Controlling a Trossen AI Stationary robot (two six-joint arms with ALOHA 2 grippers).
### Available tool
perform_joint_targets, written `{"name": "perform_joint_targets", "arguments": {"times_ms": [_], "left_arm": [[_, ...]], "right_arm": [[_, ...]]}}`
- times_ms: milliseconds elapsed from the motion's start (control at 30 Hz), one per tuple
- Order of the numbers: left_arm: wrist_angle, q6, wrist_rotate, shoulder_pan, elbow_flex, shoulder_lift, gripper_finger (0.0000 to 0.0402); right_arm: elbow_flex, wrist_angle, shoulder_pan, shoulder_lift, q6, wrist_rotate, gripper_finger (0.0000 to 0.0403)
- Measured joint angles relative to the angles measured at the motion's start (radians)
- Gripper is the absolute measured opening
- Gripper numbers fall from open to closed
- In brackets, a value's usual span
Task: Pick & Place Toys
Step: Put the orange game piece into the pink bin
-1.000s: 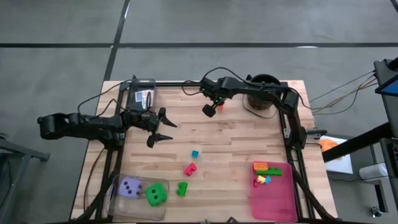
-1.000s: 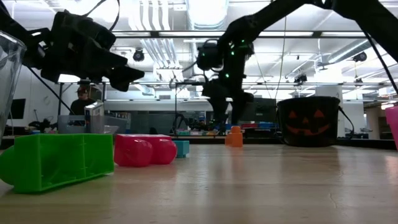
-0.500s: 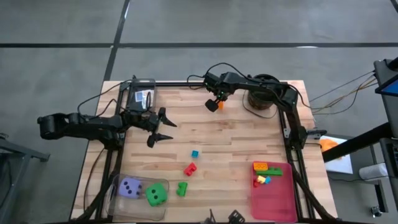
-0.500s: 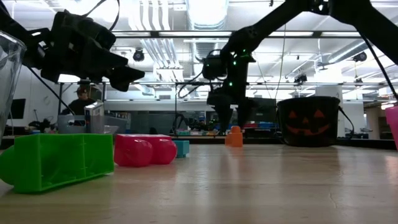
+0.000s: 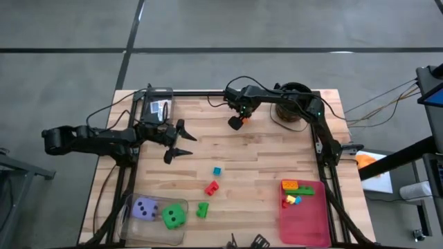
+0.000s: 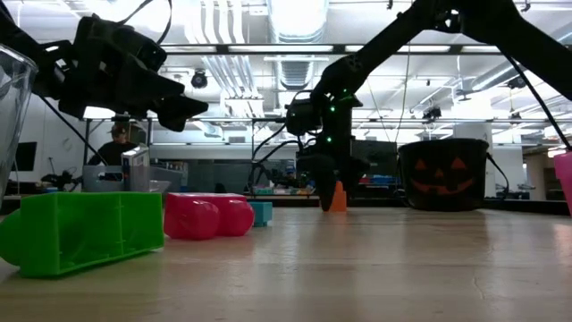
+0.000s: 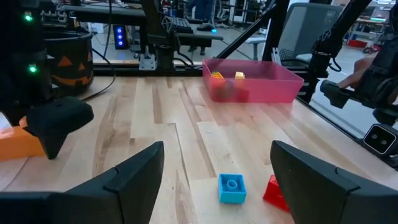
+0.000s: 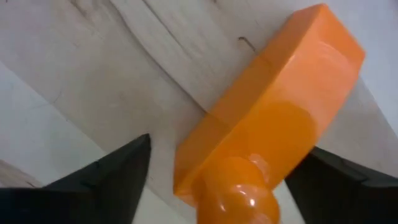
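Observation:
An orange brick [image 5: 243, 118] lies on the wooden table near its far edge, left of the black bucket [image 5: 292, 104]. My right gripper [image 5: 238, 122] is open and down at the table, its fingers on either side of the brick [image 8: 267, 124]; in the low view [image 6: 332, 192] they partly hide it. My left gripper [image 5: 181, 142] is open and empty above the table's left half. A teal brick [image 5: 217, 170], a red brick [image 5: 210, 187] and a green brick [image 5: 202, 209] lie on the table toward the near edge. My right gripper points down over the orange brick, with one finger [image 8: 106, 177] on each side of it. The brick lies flat on the table, its stud side [image 8: 239, 193] facing the camera. I cannot tell whether the fingers touch it.
A clear container [image 5: 131, 207] at the near left holds a purple die [image 5: 145, 208] and a green die [image 5: 173, 218]. A pink tray [image 5: 308, 221] at the near right holds several small bricks [image 5: 296, 188]. A clear bin [image 5: 158, 105] stands at the far left.
My right gripper has come down from above and left of the orange brick until its fingers stand around it at the table. The brick has stayed where it was.

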Motion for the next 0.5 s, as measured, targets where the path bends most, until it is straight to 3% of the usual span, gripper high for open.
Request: {"name": "perform_joint_targets", "arguments": {"times_ms": [267, 500], "left_arm": [[-0.002, 0.001, 0.0, 0.0, 0.0, 0.0, 0.0297], [-0.008, 0.002, 0.0, 0.0, 0.0, 0.0, 0.0297]], "right_arm": [[0.0, 0.0, 0.0, 0.003, -0.033, -0.001, 0.0143], [0.0, -0.008, 0.009, 0.003, -0.079, 0.004, 0.0131]]}}
